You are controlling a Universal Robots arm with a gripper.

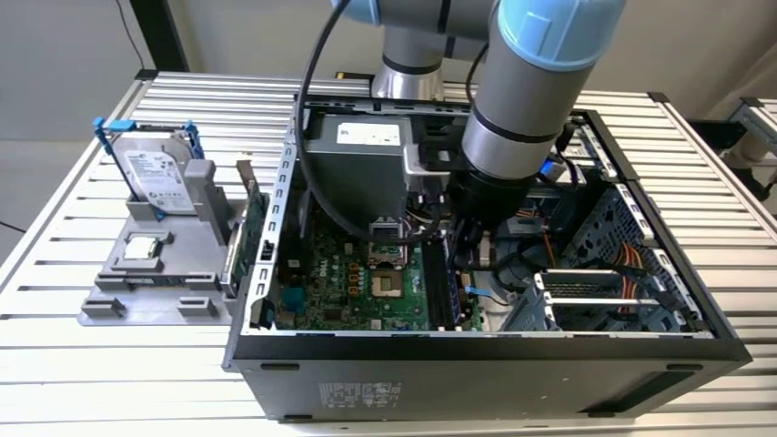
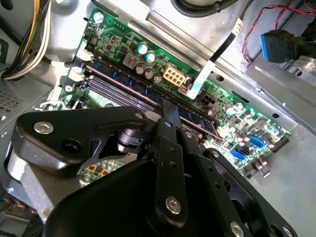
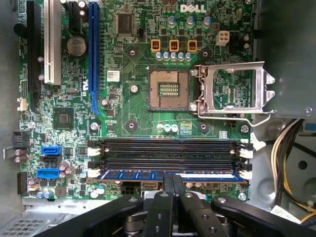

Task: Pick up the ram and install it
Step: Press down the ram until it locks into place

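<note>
The jaws are pinching the ram, a light, stiff, fragile stick, by its top edge over its slot.

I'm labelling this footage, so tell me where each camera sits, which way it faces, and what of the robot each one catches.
Exterior view: off the arm, looking down at the open computer case on a slatted table; the arm reaches inside.
First wrist view: on the arm, facing straight onto the motherboard; the gripper sits at the ram in its slot.
Second wrist view: on the arm, looking obliquely along the ram; gripper linkage in the foreground.
Both wrist views share the ram, slots and gripper.
</note>
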